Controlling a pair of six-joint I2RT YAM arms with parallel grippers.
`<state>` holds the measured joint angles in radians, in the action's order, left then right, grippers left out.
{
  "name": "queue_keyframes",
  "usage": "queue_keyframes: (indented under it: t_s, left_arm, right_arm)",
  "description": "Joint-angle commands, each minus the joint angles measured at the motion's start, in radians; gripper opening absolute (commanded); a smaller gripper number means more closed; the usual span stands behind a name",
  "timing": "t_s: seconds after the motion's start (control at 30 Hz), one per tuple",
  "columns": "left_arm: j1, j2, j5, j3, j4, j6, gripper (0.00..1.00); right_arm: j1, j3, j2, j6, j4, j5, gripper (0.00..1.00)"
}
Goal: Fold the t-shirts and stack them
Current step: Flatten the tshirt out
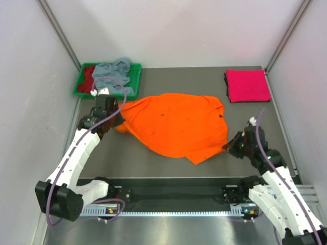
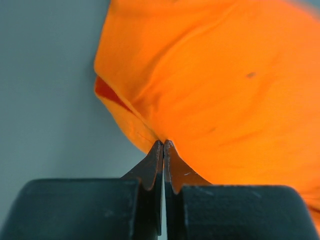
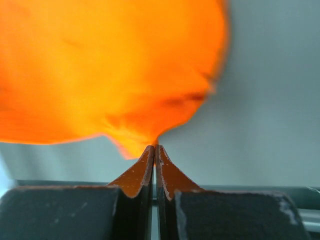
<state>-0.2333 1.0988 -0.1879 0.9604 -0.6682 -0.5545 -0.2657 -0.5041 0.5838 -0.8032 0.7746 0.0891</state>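
Both arms pinch the orange t-shirt at opposite ends. My read is that this is a spread-and-flatten grip ahead of the first fold. Two far-apart hold points let the arms tension the cloth and lay it square. Right now it's spread out wide and mostly smooth, with the near edge bunched into a point.

Left gripper: jaws fully closed, tips meeting, a thin edge of orange cloth caught right at the tips. The cloth fans up and to the right from there, with a fold and a darker gap just up-left of the tips. Left of the fingers is bare table.

Right gripper: jaws also clamped together, apparently on a small pointed corner of the shirt at the very tips. The rest of the shirt sits above and left of the fingers, blurred.

Others: the magenta t-shirt lies folded flat, well beyond the right fingers. The grey-blue t-shirt and dark red t-shirt are heaped in the green tray, just beyond the left fingers. So I'd say one is done, one is in hand and two are waiting.

Risk: both pinches are shallow and could slip under tension.
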Motion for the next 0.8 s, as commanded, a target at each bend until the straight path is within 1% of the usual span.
queue_keyframes:
  t_s: [0.0,0.03,0.07,0.1,0.13,0.17,0.2,0.23,0.3,0.33,0.37,0.4,0.5,0.57,0.67,0.77]
  left_arm:
    - [0.005,-0.007,0.06,0.243,0.027,-0.008,0.0]
    - [0.005,-0.002,0.068,0.295,0.027,-0.015,0.0]
    - [0.005,0.003,0.076,0.408,0.003,-0.022,0.0]
    - [0.005,0.009,0.079,0.466,-0.011,-0.042,0.0]
    - [0.005,0.012,0.084,0.522,-0.025,-0.054,0.0]
    - [0.003,0.01,0.093,0.616,-0.042,-0.064,0.0]
    - [0.003,-0.01,0.108,0.676,-0.044,-0.091,0.0]
    - [0.003,-0.026,0.108,0.676,-0.041,-0.108,0.0]
    - [0.003,-0.069,0.155,0.712,-0.015,-0.157,0.0]
    - [0.005,-0.117,0.174,0.712,-0.008,-0.176,0.0]
    - [0.003,-0.14,0.182,0.712,-0.008,-0.191,0.0]
    - [0.003,-0.161,0.242,0.712,-0.019,-0.218,0.0]
    - [0.005,-0.258,0.301,0.716,-0.056,-0.26,0.0]
    - [0.005,-0.289,0.323,0.738,-0.074,-0.278,0.0]
    - [0.005,-0.332,0.346,0.776,-0.105,-0.292,0.0]
    - [0.005,-0.353,0.34,0.775,-0.105,-0.28,0.0]
  right_arm:
    - [-0.007,-0.338,0.078,0.057,-0.009,-0.081,0.0]
    - [-0.007,-0.417,0.103,0.073,0.014,-0.092,0.0]
    - [-0.007,-0.495,0.126,0.087,0.056,-0.123,0.0]
    - [-0.007,-0.573,0.164,0.1,0.078,-0.149,0.0]
    - [-0.007,-0.728,0.18,0.123,0.1,-0.158,0.0]
    - [-0.007,-0.802,0.194,0.134,0.135,-0.161,0.0]
    - [-0.007,-0.941,0.211,0.151,0.172,-0.161,0.0]
    - [-0.007,-1.006,0.214,0.156,0.172,-0.164,0.0]
    - [-0.007,-1.118,0.211,0.159,0.232,-0.158,0.0]
    - [-0.006,-1.199,0.203,0.154,0.247,-0.158,0.0]
    - [-0.007,-1.226,0.189,0.147,0.264,-0.158,0.0]
    - [-0.006,-1.257,0.148,0.124,0.268,-0.152,0.0]
    - [-0.006,-1.28,0.064,0.082,0.275,-0.128,0.0]
    - [-0.007,-1.286,0.013,0.062,0.291,-0.146,0.0]
    - [-0.007,-1.324,-0.01,0.038,0.321,-0.167,0.0]
    - [-0.006,-1.335,0.011,0.038,0.318,-0.158,0.0]
